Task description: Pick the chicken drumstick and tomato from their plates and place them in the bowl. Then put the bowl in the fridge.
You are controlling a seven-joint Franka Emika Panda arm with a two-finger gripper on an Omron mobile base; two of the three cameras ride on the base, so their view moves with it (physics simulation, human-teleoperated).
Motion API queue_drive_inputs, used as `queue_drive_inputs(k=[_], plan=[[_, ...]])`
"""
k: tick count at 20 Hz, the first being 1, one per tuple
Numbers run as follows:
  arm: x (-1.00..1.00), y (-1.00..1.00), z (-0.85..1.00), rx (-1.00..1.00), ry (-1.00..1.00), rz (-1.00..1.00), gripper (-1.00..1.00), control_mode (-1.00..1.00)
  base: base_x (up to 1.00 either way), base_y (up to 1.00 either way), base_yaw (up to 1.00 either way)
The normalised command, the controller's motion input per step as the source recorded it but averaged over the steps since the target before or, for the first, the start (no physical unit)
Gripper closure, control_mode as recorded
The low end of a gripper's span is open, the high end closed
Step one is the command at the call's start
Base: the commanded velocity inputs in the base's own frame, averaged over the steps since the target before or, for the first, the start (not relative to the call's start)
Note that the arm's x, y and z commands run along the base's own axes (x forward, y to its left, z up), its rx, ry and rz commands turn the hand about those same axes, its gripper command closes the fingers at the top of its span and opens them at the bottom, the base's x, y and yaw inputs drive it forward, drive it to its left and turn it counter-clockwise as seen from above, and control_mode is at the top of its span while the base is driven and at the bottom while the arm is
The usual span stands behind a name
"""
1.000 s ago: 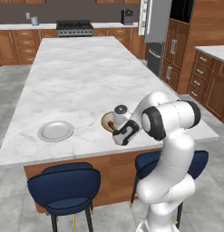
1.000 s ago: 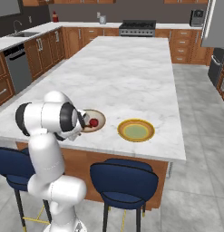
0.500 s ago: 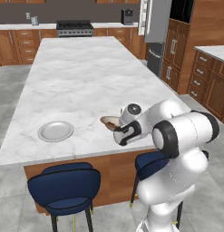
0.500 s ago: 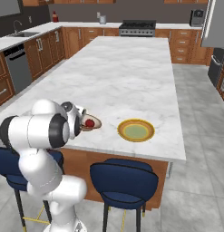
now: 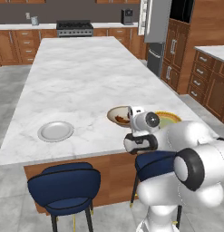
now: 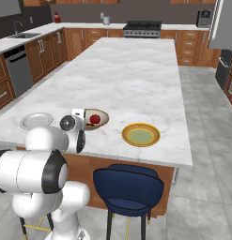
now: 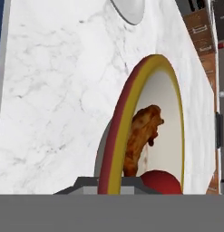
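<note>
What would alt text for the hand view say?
Close up, the bowl seen edge-on, with the drumstick and tomato inside, and the jaws shut on its near rim. It rests on a white marble counter, with a grey plate beyond.

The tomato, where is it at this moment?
The tomato lies in the bowl near the island counter's front edge, beside the chicken drumstick, between the grey plate and the yellow-rimmed plate.

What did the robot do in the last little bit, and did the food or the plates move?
The arm swung its big joints out toward the counter's edge, and the tool closed onto the near rim of the bowl. The chicken drumstick and tomato stayed inside it. The grey plate and the yellow plate did not move, and the bowl stayed on the counter.
</note>
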Motion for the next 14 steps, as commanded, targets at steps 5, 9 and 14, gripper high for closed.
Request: queue_drive_inputs(k=[5, 9, 14], plan=[[-0.38, -0.14, 0.63, -0.02, -0.01, 0.06, 1.0, -1.0, 0.0, 0.0, 0.0], [-0.44, -0.09, 0.65, 0.0, 0.0, 0.09, 1.0, -1.0, 0.0, 0.0, 0.0], [-0.4, -0.06, 0.56, -0.02, 0.08, 0.07, 1.0, -1.0, 0.0, 0.0, 0.0]])
